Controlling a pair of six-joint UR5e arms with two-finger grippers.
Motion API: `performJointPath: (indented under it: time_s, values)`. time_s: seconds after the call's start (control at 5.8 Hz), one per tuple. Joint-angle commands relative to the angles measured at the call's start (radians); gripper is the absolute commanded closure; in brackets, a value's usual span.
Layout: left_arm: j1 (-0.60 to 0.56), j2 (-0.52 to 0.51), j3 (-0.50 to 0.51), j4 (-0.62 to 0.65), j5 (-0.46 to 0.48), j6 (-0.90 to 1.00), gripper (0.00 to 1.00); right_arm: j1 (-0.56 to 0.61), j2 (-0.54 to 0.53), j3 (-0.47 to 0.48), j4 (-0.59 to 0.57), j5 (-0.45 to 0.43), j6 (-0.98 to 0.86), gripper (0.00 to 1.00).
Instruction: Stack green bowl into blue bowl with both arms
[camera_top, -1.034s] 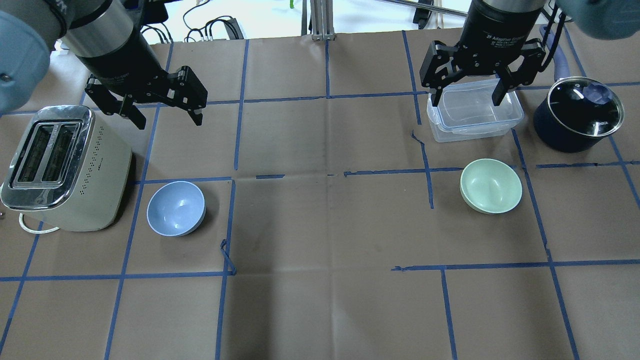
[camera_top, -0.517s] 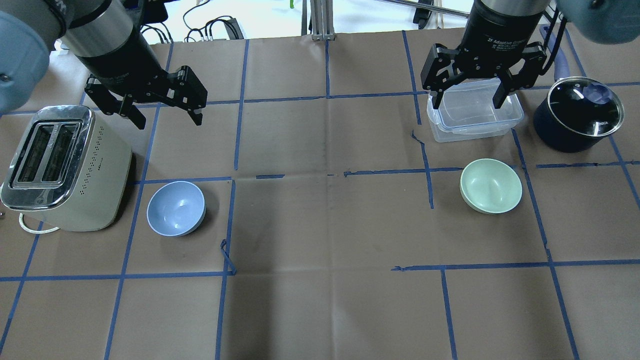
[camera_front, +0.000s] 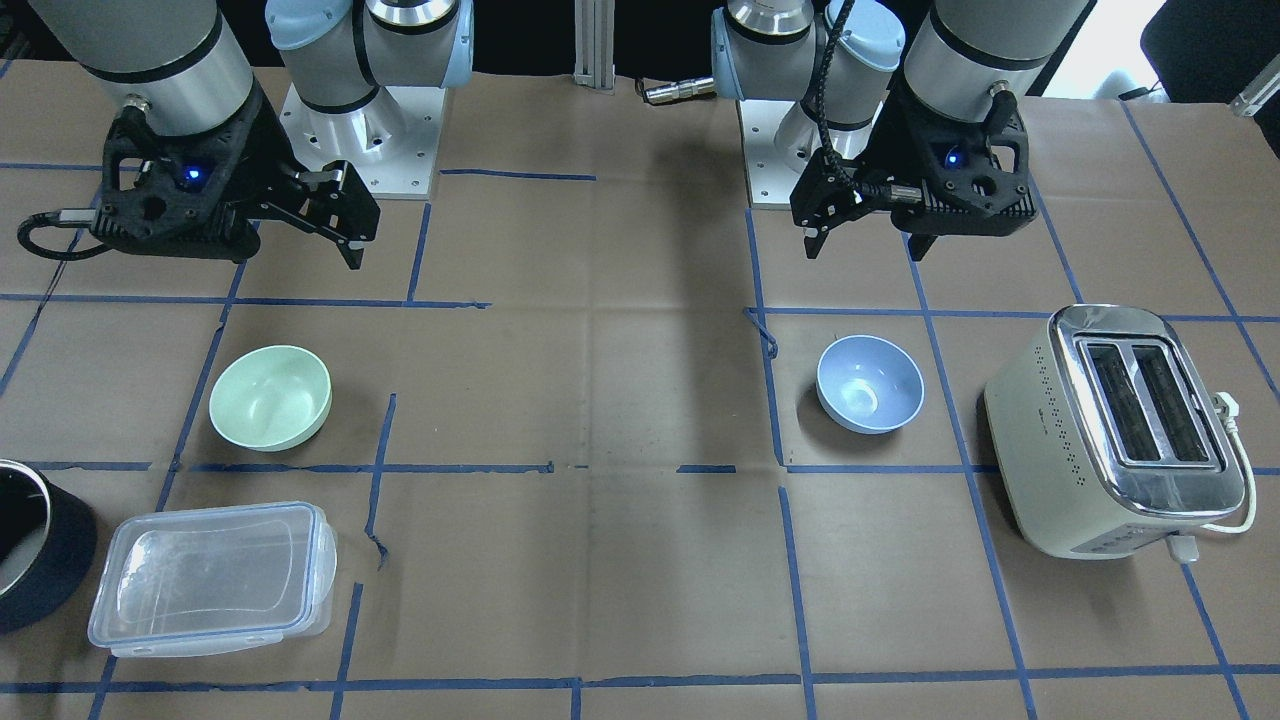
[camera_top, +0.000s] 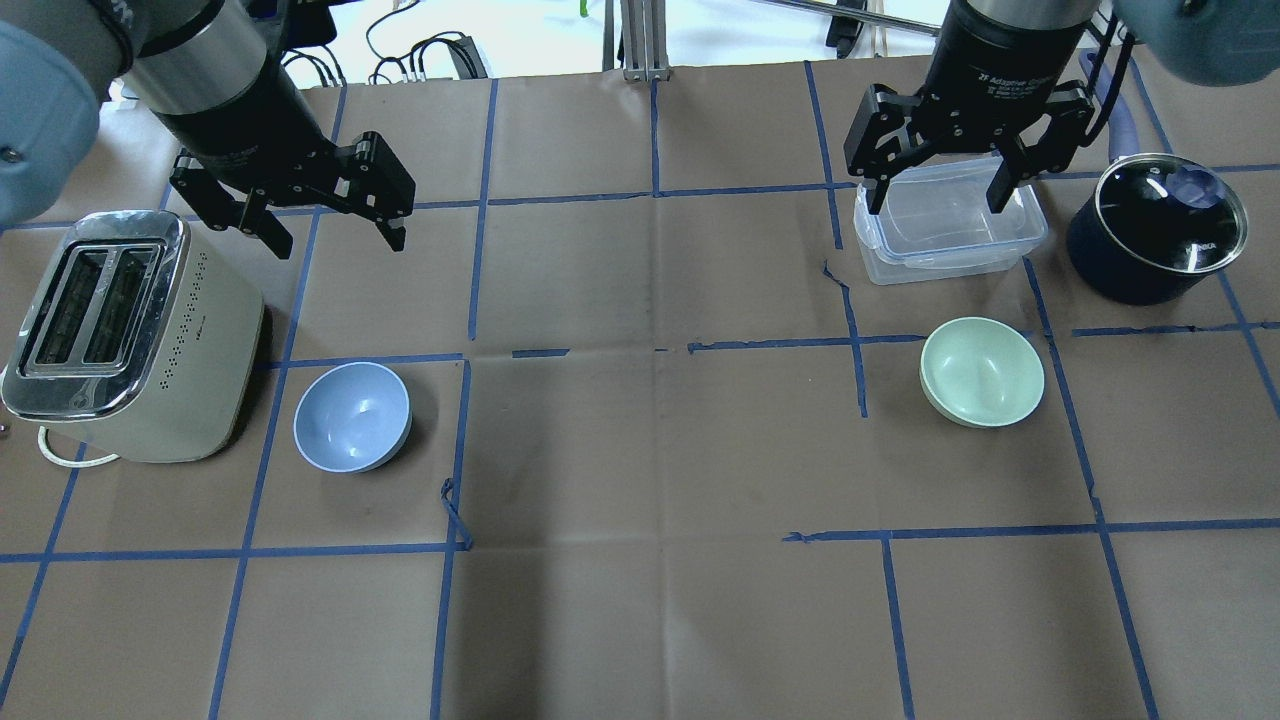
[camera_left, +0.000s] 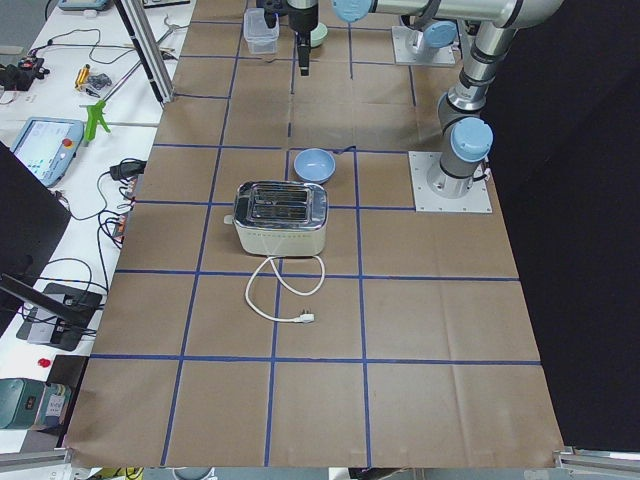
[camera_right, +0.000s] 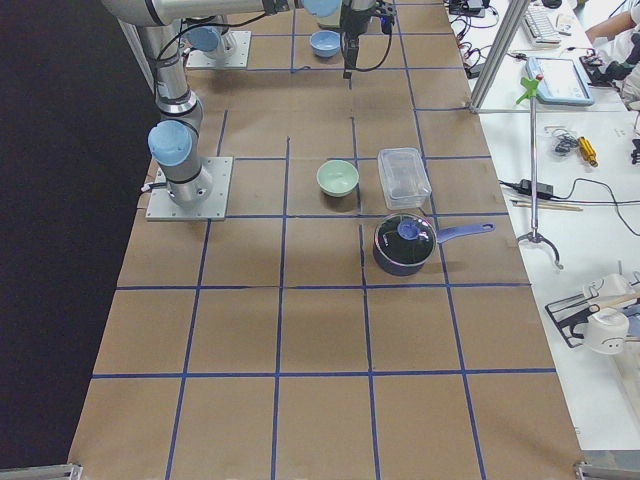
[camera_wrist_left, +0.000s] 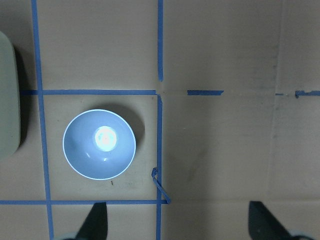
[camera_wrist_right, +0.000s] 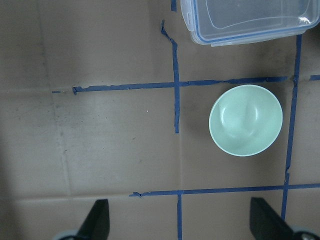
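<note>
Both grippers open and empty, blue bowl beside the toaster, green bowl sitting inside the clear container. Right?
No: the green bowl sits on the table beside the clear container, not inside it, per the overhead exterior view. The rest holds.

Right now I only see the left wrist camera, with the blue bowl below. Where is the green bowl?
Observer: The green bowl sits upright on the robot's right side of the table, between the robot and a clear lidded container.
Operator: Is anything gripping it?
Observer: No. The right gripper hangs open, well above the table, touching nothing.
Operator: Other clutter there?
Observer: A dark blue pot stands beside the container, apart from the bowl.
</note>
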Motion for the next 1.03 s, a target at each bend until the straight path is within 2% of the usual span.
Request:
performJointPath:
  time_s: [0.0, 0.17, 0.34, 0.52, 0.86]
  values:
    - [0.011, -0.026, -0.056, 0.004, -0.001, 0.047, 0.02, -0.138, 0.009, 0.004, -0.014, 0.001, -0.189, 0.0]
    - [0.02, -0.045, -0.142, 0.094, -0.001, 0.073, 0.02, -0.227, 0.009, 0.018, -0.014, 0.001, -0.269, 0.0]
    - [0.028, -0.075, -0.269, 0.254, 0.005, 0.078, 0.04, -0.292, 0.009, 0.068, -0.041, 0.001, -0.306, 0.0]
    - [0.048, -0.118, -0.375, 0.423, 0.005, 0.098, 0.04, -0.355, 0.003, 0.167, -0.151, -0.002, -0.396, 0.0]
    - [0.074, -0.171, -0.487, 0.554, 0.016, 0.154, 0.05, -0.389, -0.006, 0.382, -0.379, -0.002, -0.436, 0.0]
